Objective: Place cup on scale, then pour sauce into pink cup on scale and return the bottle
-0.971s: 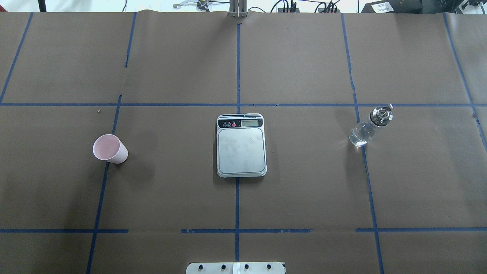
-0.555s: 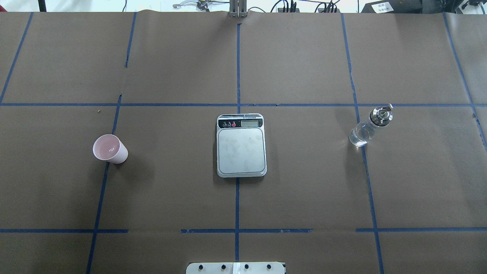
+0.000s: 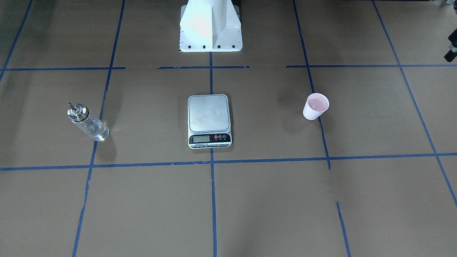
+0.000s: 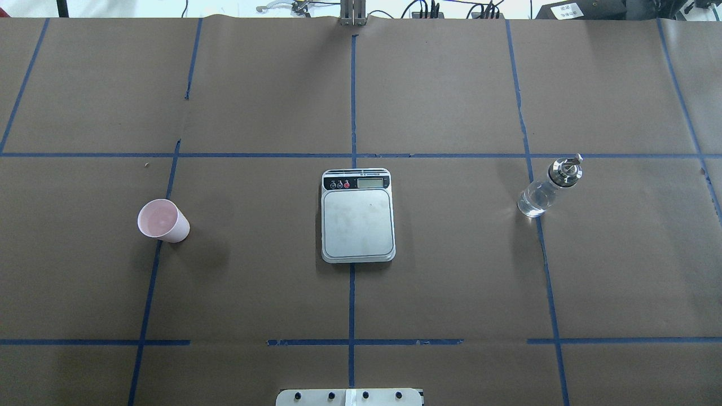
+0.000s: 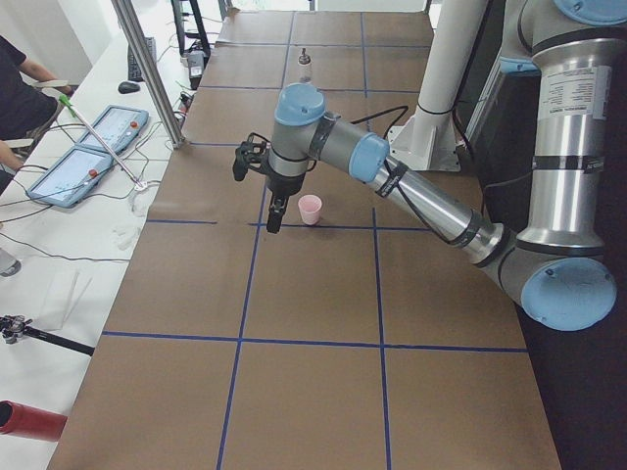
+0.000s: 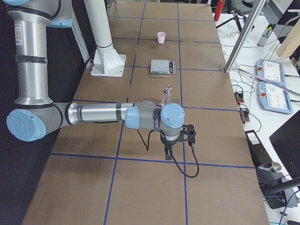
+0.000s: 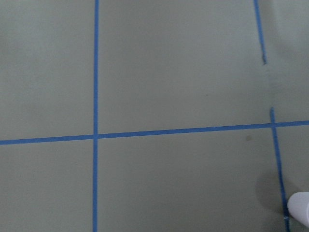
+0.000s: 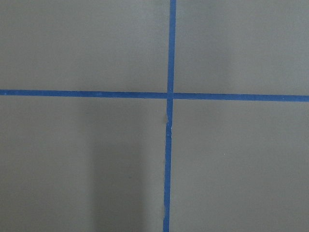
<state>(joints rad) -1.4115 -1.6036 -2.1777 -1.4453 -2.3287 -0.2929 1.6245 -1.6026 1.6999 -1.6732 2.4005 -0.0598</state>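
Observation:
The pink cup (image 4: pixel 163 221) stands upright on the brown paper at the table's left, apart from the scale; it also shows in the front view (image 3: pixel 315 106). The scale (image 4: pixel 357 217) lies at the table's middle with its steel plate bare. The clear bottle (image 4: pixel 546 189) stands upright at the right. Neither gripper shows in the overhead view. In the exterior left view my left gripper (image 5: pixel 274 211) hangs beside the cup (image 5: pixel 310 209). In the exterior right view my right gripper (image 6: pixel 168 152) hangs near the bottle (image 6: pixel 166 96). Both grippers are open.
Blue tape lines grid the brown paper. The robot's white base (image 3: pixel 210 28) stands at the table's near edge. A metal post (image 6: pixel 243 35) and operator control boxes (image 6: pixel 272 82) stand past the far edge. The cup's rim (image 7: pixel 300 208) shows at the left wrist view's corner.

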